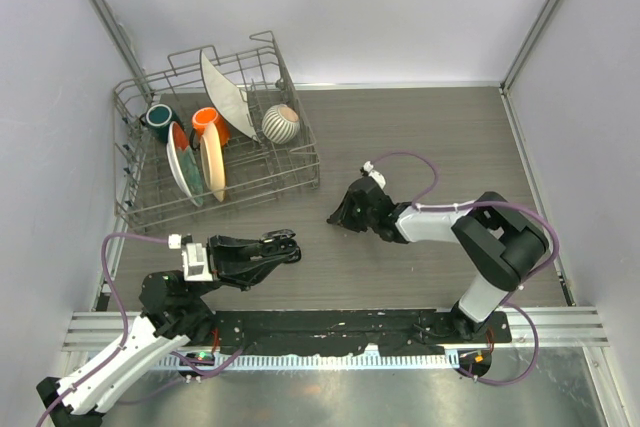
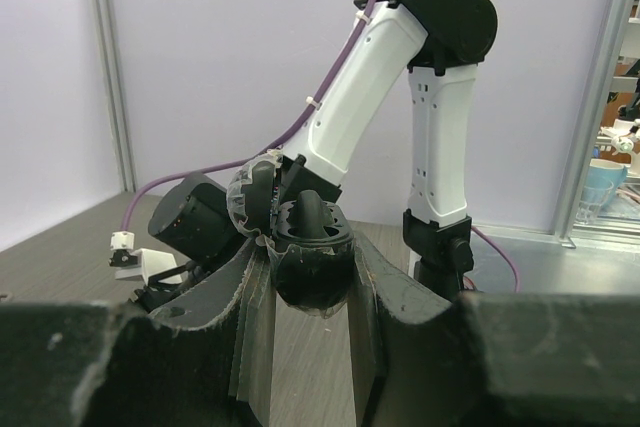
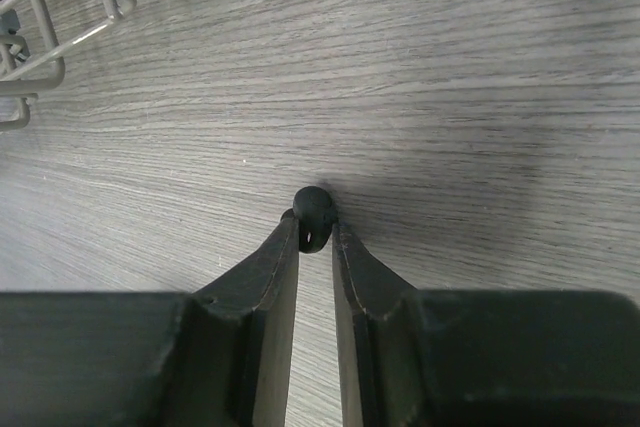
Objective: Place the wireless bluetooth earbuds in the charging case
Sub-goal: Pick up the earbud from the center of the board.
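Earbud (image 3: 313, 210), right wrist view: one small glossy black earbud sits at the very tips of the right gripper (image 3: 315, 234). The two fingers are drawn almost together and pinch it from both sides. It sits low over the wood-grain table (image 3: 450, 67), with a soft shadow around it. Contact with the surface cannot be determined. A wire corner of the dish rack (image 3: 40, 7) shows at the upper left.

Left wrist view: the charging case (image 2: 310, 287), black and rounded, is clamped between the two fingers of the left gripper (image 2: 312, 252), one finger on each flank. The case is held clear of the table. Its upper side shows a dark recess. The white and black right arm (image 2: 370, 77) stands beyond it, bent down toward the table.

Top external view: the left gripper (image 1: 288, 247) is raised at the near left and points right. The case in it is black on black and hard to tell apart from the fingers. The right gripper (image 1: 338, 215) is at mid-table, angled down and to the left, near the left gripper but apart from it. The earbud is too small to make out here. The dish rack (image 1: 255, 194) stands at the rear left with plates, two cups and a striped bowl in it.
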`<state>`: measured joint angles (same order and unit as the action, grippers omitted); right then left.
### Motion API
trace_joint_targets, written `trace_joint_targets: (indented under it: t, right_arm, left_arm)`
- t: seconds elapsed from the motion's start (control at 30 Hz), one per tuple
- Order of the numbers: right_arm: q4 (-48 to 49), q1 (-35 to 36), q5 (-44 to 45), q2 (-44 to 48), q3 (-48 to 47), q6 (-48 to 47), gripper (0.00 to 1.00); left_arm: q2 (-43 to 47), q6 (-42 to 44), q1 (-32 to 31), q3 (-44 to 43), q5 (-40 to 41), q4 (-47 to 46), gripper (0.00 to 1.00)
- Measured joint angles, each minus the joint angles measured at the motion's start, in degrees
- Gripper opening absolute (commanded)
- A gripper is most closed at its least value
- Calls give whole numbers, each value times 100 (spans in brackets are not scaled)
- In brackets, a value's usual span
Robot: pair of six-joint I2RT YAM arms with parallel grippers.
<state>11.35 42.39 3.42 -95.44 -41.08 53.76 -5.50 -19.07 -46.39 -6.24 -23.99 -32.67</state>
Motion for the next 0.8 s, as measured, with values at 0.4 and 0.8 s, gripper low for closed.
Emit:
trace_joint_targets:
  t: [0.4,0.8]
  right_arm:
    - [-216,46,50,-15,-208,-354,4]
    - [-2389,50,-111,802,-957,-2461,3]
  left_arm:
    - [0,0,0,0,0,4,0]
    - [179,4,0,0,50,149,0]
